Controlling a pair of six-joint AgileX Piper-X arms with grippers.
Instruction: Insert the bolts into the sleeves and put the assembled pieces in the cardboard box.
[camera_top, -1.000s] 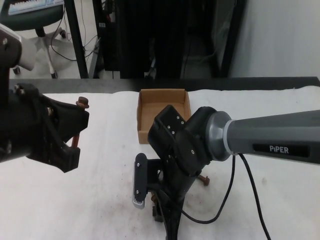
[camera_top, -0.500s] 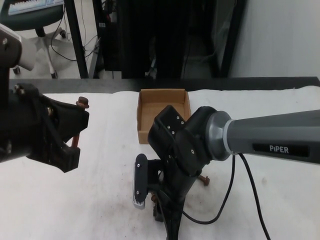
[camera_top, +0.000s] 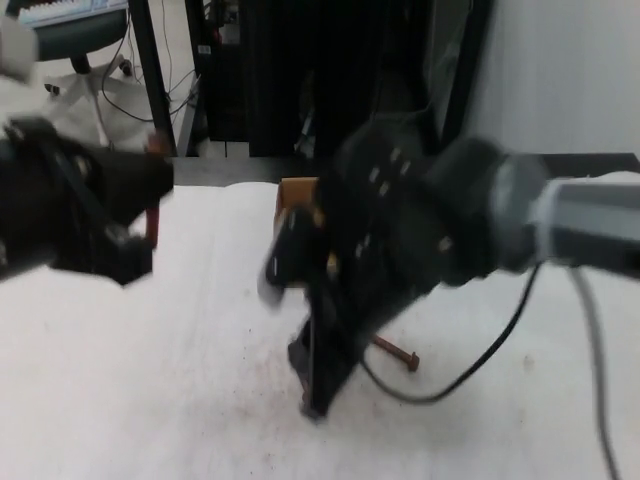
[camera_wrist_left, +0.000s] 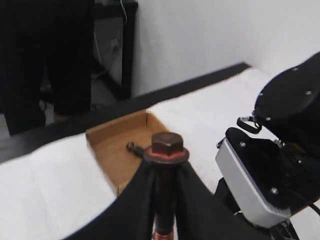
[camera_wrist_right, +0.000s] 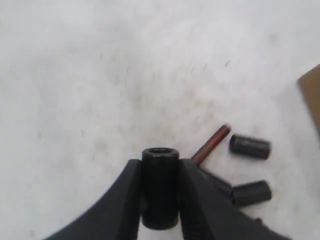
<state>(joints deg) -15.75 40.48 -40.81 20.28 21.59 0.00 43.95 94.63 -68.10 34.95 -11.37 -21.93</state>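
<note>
A rusty hex-head bolt (camera_wrist_left: 165, 150) stands upright in my left gripper (camera_wrist_left: 165, 169), which is shut on its shank. In the high view that bolt (camera_top: 152, 222) is held above the bench's left side. My right gripper (camera_wrist_right: 160, 172) is shut on a black sleeve (camera_wrist_right: 160, 187), bore up, above the white cloth. Below it lie three loose sleeves (camera_wrist_right: 250, 146) (camera_wrist_right: 251, 192) and a reddish bolt (camera_wrist_right: 211, 144). The cardboard box (camera_wrist_left: 114, 150) sits at the back middle, with one dark piece (camera_wrist_left: 133, 147) inside. Another bolt (camera_top: 395, 352) lies on the cloth under the right arm (camera_top: 430, 230).
A white cloth (camera_top: 150, 380) covers the bench; its left and front parts are bare. The box's rim (camera_top: 292, 190) is partly hidden behind the right arm. A black cable (camera_top: 470, 350) trails from that arm. A black bench edge (camera_top: 220, 170) runs along the back.
The right arm has lifted off the cloth and swung up in front of the box. The left arm with its bolt has risen slightly.
</note>
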